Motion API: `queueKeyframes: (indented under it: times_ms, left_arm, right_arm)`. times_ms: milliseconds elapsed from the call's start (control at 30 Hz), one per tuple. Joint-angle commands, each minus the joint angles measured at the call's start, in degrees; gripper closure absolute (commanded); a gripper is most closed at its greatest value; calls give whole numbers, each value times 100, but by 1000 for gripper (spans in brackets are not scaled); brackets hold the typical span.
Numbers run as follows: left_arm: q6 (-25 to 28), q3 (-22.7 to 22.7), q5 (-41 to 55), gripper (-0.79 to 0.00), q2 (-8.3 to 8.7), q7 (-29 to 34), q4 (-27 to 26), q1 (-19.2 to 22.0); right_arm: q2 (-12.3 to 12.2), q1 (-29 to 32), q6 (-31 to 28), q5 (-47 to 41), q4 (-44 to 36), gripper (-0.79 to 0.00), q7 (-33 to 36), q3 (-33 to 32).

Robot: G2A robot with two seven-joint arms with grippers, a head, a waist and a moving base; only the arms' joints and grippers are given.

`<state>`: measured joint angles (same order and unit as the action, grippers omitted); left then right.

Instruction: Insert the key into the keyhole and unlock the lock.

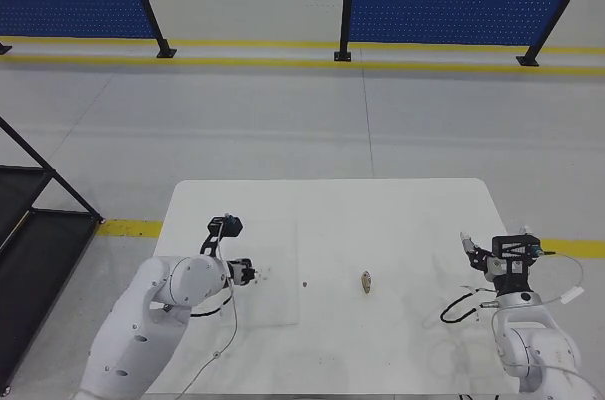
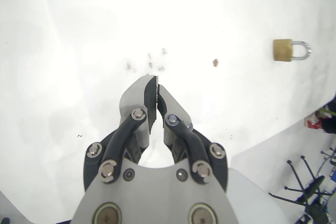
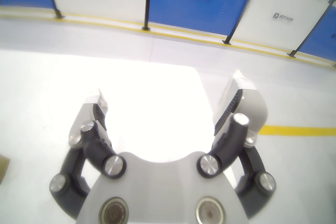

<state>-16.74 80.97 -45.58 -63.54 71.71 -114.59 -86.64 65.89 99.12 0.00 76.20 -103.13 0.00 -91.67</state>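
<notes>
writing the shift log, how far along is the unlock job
Done: nothing visible. The padlock lies on the table, shackle closed, with no key in it. In hand: the left gripper is shut, apart from the padlock; whether it pinches the key is unclear. The right gripper is open and empty. Remaining: inserting and turning.

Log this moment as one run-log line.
left tool shut, over table | right tool open, empty | padlock flat on table, apart from both tools
</notes>
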Motion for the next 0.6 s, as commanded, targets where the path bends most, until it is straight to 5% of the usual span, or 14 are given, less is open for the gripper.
queueKeyframes:
  times_ms: [0, 233, 567]
  left_arm:
    - [177, 234, 602, 0, 1, -124, -115, -126]
    - [1093, 1091, 2584, 0, 42, -30, 62, -458]
    - [2357, 1977, 5672, 0, 134, 959, 1554, -219]
  right_arm:
    - [0, 0, 0, 0, 0, -785, 0, 0]
    - [0, 0, 0, 0, 0, -785, 0, 0]
    - [0, 0, 0, 0, 0, -785, 0, 0]
